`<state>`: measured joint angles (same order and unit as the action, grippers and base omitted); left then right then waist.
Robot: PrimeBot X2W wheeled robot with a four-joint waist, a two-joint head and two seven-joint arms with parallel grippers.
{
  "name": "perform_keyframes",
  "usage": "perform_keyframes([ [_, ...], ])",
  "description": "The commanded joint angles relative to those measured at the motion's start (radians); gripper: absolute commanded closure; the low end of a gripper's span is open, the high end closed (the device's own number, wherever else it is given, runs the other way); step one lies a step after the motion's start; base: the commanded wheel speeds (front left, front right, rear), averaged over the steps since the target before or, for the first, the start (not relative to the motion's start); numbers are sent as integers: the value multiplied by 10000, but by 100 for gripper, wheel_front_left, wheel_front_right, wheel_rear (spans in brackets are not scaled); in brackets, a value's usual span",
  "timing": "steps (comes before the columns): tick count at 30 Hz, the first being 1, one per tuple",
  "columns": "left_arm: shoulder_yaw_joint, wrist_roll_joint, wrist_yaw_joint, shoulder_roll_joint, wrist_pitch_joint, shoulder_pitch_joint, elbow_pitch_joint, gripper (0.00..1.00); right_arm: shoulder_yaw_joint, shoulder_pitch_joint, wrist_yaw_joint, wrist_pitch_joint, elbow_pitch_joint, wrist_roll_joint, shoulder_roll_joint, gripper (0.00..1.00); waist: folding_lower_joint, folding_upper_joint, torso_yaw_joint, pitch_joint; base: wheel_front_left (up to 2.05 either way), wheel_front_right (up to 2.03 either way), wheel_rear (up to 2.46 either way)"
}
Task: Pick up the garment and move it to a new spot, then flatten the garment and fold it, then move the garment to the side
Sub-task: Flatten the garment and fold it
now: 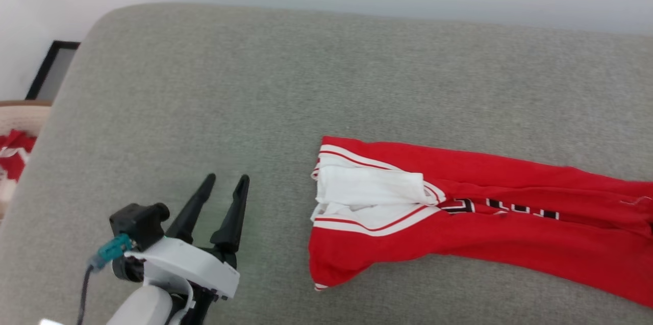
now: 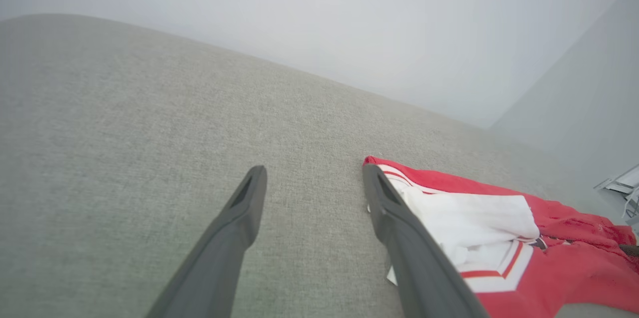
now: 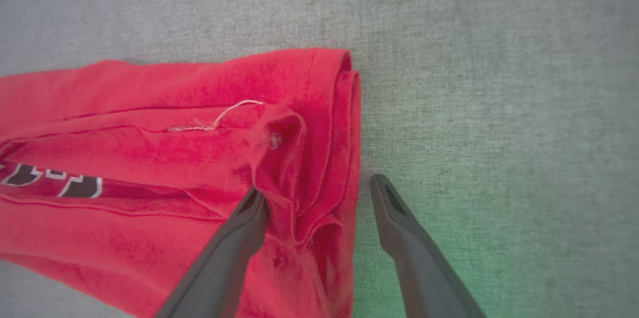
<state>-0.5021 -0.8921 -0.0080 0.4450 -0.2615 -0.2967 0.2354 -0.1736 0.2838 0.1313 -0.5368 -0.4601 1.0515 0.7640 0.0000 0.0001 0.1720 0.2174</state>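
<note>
Shirt [image 1: 459, 243] lies in a long strip, middle right of the head view, on a gray cushion [image 1: 204, 85]; left gripper [image 1: 226, 178] lower left, jaws apart, empty. Left wrist view: shirt at lower right. Right wrist view: right gripper [image 3: 317, 185], jaws apart, straddles the shirt's edge. Folding looks half done; next, pinch both ends.
</note>
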Motion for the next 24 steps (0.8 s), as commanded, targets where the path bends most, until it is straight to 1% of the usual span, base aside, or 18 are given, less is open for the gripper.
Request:
perform_keyframes([
  [1,488,823,68,-307,-36,206,-153,0,109,-40,-11,-310,-113,-27,-129,0,0,-1,282,-11,0,0,0],
  [4,1419,2568,56,-949,-36,604,-405,0,282,63,-8,-897,-239,-183,-316,0,0,-1,411,10,0,0,0],
  [8,2404,4672,-71,-1591,-24,955,-799,0,582,234,-3,-1561,-516,-575,-653,0,0,-1,483,81,0,0,0],
  [10,2867,5216,-184,-2047,-25,1091,-895,0,654,270,-3,-1852,-646,-903,-895,0,0,-1,489,129,0,0,0],
  [12,3332,5700,-382,-2322,-25,1185,-905,0,672,274,-3,-2101,-770,-1201,-1195,0,0,-1,475,178,0,0,0],
  [16,3966,6367,-736,-2870,-25,1252,-869,0,654,187,18,-2503,-822,-1753,-1797,0,0,-1,416,289,0,0,0],
  [17,4113,6456,-828,-2979,-26,1252,-914,0,645,209,24,-2508,-722,-1843,-1935,38,0,-1,379,326,0,0,0],
  [18,4269,6558,-880,-3070,-26,1263,-947,0,715,258,28,-2442,-673,-1928,-2073,62,0,-1,338,358,0,0,0],
  [19,4371,6653,-940,-3129,-26,1278,-959,0,753,317,34,-2417,-622,-2007,-2192,96,0,-1,289,389,0,0,0],
  [20,4450,6754,-1009,-3178,-26,1298,-922,0,816,362,35,-2418,-573,-2057,-2320,100,0,-1,235,408,0,0,0],
  [22,4631,6917,-1083,-3269,-26,1311,-892,0,966,479,35,-2340,-497,-2150,-2460,100,0,-1,112,445,0,0,0],
  [24,4762,7058,-1155,-3299,-26,1330,-887,0,1199,585,23,-2222,-428,-2274,-2399,100,0,-1,-36,471,0,0,0],
])
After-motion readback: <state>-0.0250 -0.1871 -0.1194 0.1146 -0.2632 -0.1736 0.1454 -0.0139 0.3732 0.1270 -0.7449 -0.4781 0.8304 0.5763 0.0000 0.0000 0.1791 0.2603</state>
